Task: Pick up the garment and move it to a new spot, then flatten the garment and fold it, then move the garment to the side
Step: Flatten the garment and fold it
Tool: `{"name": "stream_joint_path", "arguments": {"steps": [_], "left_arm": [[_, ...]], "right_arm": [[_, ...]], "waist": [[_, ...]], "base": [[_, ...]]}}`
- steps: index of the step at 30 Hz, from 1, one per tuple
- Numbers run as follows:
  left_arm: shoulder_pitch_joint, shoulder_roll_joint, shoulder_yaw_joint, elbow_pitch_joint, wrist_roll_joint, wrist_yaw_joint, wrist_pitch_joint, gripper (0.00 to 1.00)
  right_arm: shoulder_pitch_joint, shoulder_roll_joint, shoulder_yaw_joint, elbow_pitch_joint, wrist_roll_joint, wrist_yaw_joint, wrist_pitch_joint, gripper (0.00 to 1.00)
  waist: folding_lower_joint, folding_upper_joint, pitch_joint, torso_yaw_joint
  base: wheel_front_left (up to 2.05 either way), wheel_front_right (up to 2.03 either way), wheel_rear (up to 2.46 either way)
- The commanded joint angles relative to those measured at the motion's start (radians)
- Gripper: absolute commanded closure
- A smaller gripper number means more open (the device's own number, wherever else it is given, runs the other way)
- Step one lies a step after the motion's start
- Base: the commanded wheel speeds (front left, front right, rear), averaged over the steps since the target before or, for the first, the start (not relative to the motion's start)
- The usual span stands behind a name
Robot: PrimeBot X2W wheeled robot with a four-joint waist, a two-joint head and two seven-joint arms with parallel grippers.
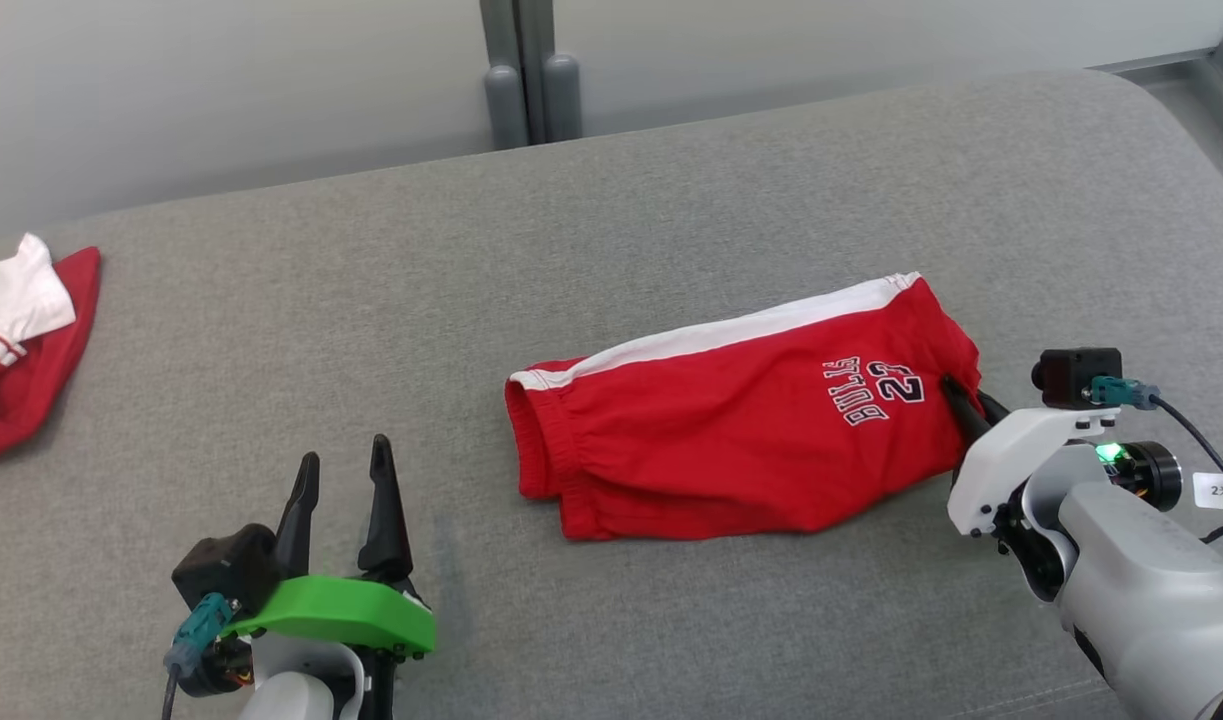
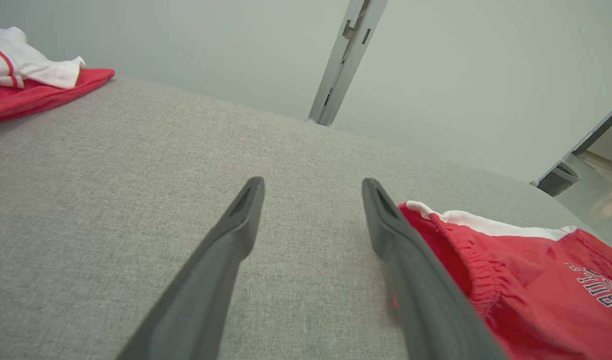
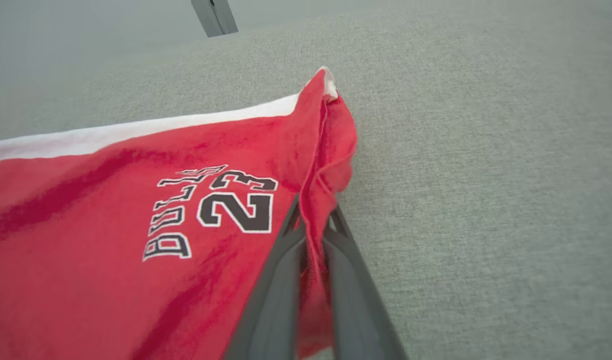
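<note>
Two grippers: right gripper (image 3: 313,220) jaws pinch red shorts (image 3: 110,220) hem; left gripper (image 2: 311,200) jaws wide, empty.

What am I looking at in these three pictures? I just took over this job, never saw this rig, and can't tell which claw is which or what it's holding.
It is a two-armed robot working over a grey padded surface. The wide picture comes from a camera on its head, looking down. The other two come from cameras on each wrist, looking along that claw's two dark fingers.

The left claw, with the green bracket, hangs open above the surface and holds nothing; its wrist picture shows the fingers spread apart.

The right claw is shut on the edge of the red shorts, printed BULLS 23, with a white stripe. Its wrist picture shows cloth pinched between the fingers.

A second red and white garment lies at the far left.
</note>
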Motion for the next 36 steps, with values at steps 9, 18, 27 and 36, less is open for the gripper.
{"name": "stream_joint_path", "arguments": {"steps": [9, 18, 27, 36], "left_arm": [[0.012, 0.001, -0.003, 0.01, 0.009, -0.008, 0.0, 0.0], [0.028, 0.001, -0.004, 0.006, -0.013, -0.003, 0.0, 0.0], [0.039, 0.0, -0.013, 0.0, -0.021, 0.006, 0.0, 0.0], [0.054, 0.0, -0.016, 0.001, -0.025, 0.008, 0.0, 0.0]], "right_arm": [[0.036, 0.012, -0.104, -0.052, -0.111, -0.001, -0.005, 1.0], [-0.026, 0.118, -0.079, -0.128, -0.243, -0.001, -0.002, 1.0], [-0.001, 0.207, 0.095, -0.252, -0.289, -0.001, 0.082, 1.0], [0.039, 0.218, 0.202, -0.25, -0.294, -0.001, 0.149, 1.0]], "waist": [[0.0, -0.0001, -0.014, 0.011], [0.0, -0.0001, -0.034, 0.069], [0.0, -0.0001, -0.049, 0.111], [0.0, -0.0001, -0.06, 0.126]], "base": [[0.0, 0.0, 0.0], [0.0, 0.0, 0.0], [0.0, 0.0, 0.0], [0.0, 0.0, 0.0]]}}
